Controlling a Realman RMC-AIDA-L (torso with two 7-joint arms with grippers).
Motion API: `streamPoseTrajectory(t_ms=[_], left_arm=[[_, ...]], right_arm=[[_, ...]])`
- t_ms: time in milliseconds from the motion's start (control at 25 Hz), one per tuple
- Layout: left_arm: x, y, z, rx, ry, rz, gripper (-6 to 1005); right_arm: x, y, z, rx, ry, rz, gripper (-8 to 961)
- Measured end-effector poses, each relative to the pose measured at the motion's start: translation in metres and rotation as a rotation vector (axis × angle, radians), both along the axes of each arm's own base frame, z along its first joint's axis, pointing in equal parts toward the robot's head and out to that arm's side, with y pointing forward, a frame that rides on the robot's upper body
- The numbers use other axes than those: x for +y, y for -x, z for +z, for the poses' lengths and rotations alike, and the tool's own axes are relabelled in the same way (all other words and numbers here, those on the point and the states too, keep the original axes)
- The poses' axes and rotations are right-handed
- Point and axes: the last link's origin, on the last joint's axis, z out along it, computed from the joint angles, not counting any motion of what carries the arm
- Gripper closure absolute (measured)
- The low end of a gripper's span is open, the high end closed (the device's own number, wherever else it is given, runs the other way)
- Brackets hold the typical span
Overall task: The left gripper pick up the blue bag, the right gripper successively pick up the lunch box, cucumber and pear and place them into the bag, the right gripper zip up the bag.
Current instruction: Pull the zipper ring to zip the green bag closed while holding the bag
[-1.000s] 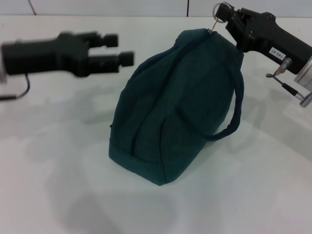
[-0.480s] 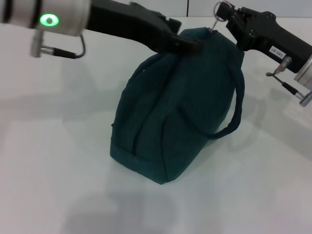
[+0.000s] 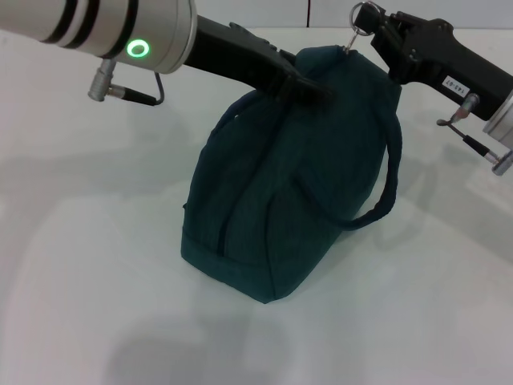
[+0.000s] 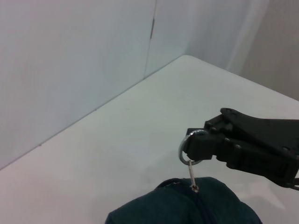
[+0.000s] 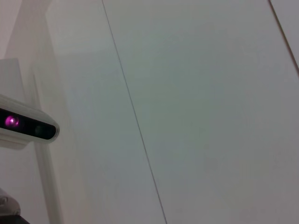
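My right gripper point(image 3: 370, 24) is clamped on the ring pull point(image 3: 362, 18) atop the blue bag point(image 3: 296, 176); my left gripper point(image 3: 309, 80), fingers indiscernible, reaches across its upper left side.

setting: probably a lab test bench | evidence: bare white table point(image 3: 96, 241), plain white panelled walls point(image 4: 70, 70)

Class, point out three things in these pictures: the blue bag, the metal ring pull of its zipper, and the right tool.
blue bag point(image 3: 272, 208), head view, on its side panel.
ring pull point(image 4: 188, 149), left wrist view, on the metal loop.
right tool point(image 3: 370, 22), head view, at its tip holding the ring.
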Motion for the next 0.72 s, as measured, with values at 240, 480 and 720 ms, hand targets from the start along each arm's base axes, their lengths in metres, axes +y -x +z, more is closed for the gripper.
streamPoseTrajectory(t_ms=[240, 480, 720], left_arm=[[-0.0017, -0.0006, -0.0029, 0.008, 0.016, 0.003, 286], [-0.0027, 0.001, -0.0059, 0.03, 0.025, -0.016, 348], [-0.0014, 0.0012, -0.0059, 0.032, 0.024, -0.015, 624]], right_arm=[[0.0002, -0.0002, -0.0002, -0.002, 0.0, -0.002, 851], [0.0001, -0.0002, -0.0001, -0.001, 0.0, -0.001, 848], [-0.0005, -0.0002, -0.0006, 0.001, 0.001, -0.001, 846]])
